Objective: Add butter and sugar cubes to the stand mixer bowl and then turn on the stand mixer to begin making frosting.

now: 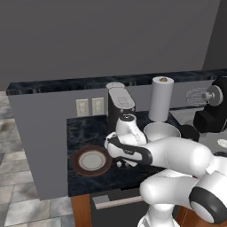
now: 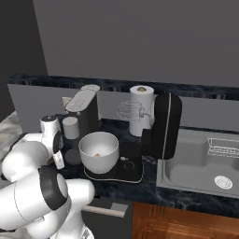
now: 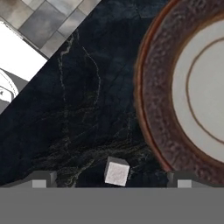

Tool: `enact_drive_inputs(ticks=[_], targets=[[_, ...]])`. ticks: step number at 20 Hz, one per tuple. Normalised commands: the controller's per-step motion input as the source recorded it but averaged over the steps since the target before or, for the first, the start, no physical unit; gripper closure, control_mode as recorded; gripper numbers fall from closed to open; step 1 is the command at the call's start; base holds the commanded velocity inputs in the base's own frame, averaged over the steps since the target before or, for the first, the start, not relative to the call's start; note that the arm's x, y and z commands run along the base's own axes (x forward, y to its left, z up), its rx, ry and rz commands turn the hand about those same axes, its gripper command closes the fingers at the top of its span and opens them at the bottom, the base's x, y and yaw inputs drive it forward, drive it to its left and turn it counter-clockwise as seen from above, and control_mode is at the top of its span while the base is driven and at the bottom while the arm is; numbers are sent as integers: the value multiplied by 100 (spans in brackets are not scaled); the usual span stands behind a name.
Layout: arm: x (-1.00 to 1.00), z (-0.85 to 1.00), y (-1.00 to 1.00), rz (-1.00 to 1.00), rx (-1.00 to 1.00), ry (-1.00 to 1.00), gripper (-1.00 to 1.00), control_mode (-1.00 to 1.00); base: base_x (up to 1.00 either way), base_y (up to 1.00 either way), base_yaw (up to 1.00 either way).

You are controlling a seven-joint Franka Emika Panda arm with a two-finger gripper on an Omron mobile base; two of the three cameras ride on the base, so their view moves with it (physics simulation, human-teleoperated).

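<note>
A: Hovering low, hand (image 3: pixel 112 183) released, fingertips either side of a sugar cube (image 3: pixel 117 171) on the worktop (image 3: pixel 87 109).
B: Edges?
A: Plate (image 3: pixel 153 87) rim just beside; worktop edge near; stand mixer bowl (image 2: pixel 98 150) well apart.

Plate (image 1: pixel 91 161), coffee mach. (image 1: pixel 120 104), paper towels (image 1: pixel 160 99)

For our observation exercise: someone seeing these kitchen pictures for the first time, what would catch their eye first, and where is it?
The black stand mixer stands beside the sink, head tilted back, with the off-white stand mixer bowl on its base. Left of it, a brown-rimmed plate lies on the dark counter. In the hand view, the open tool hovers over a small sugar cube next to that plate.
</note>
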Motion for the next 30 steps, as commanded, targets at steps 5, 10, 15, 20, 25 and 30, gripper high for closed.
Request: enact_drive_inputs(ticks=[5,10,15,20,25,30], targets=[[-2,0,-12,0,0,0,-100,-100,0,0,0],[0,0,-3,0,0,0,-100,-100,0,0,0],[0,-6,0,0,0,0,-100,-100,0,0,0],[0,-6,0,-1,0,0,-100,-100,0,0,0],[0,0,0,-5,0,1,-100,-100,0,0,0],[0,0,3,-7,0,3,-100,-100,0,0,0]])
